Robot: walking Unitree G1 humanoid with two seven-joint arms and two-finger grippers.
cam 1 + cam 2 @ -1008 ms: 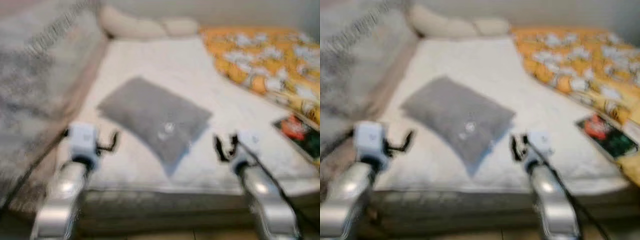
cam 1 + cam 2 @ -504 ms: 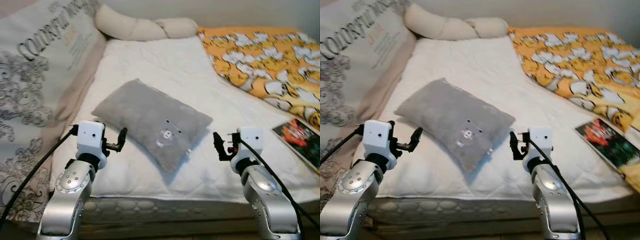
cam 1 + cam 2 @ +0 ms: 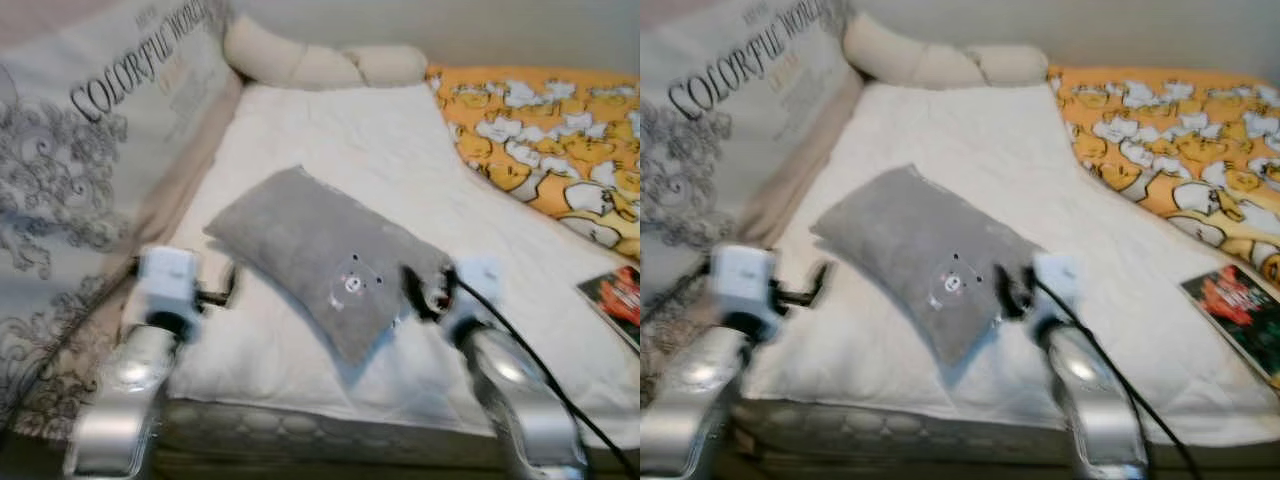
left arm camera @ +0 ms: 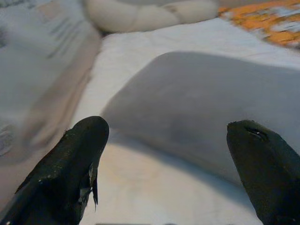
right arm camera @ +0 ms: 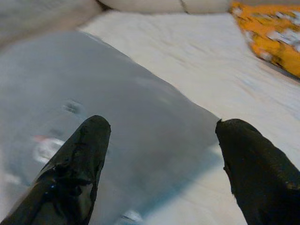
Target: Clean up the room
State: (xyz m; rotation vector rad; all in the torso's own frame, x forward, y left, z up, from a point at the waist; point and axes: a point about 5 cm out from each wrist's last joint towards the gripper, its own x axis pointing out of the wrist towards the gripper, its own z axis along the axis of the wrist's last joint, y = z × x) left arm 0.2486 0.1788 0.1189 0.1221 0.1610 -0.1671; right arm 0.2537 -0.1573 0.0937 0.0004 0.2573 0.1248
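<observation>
1. Seen from the left eye view, a grey pillow [image 3: 330, 262] with a small bear face lies slantwise on the white mattress [image 3: 340, 130], its long axis running from the far left toward the near right. The right gripper [image 3: 420, 292] is at the pillow's near right end, touching or just short of it; blur hides which. The left gripper [image 3: 222, 290] hangs beside the pillow's near left edge, a little apart from it. A printed blanket [image 3: 90, 170] drapes the left side, and a cream bolster [image 3: 300, 62] lies at the head.

2. From the right eye view the layout matches: an orange patterned duvet [image 3: 1170, 135] covers the right side, and a book [image 3: 1240, 305] lies near the right edge, well apart from the pillow. I judge the right arm the nearer one to the pillow.

3. Along the left wrist view, the two black fingers [image 4: 75, 164] stand spread wide and empty. The pillow lies ahead between them, on the sheet, not yet reached.

4. Along the right wrist view, the fingers [image 5: 79, 164] are also spread, nothing between them, with the pillow's grey cover directly beneath and ahead. A grasp here would likely take the pillow's near corner, so it would hang by one end.
</observation>
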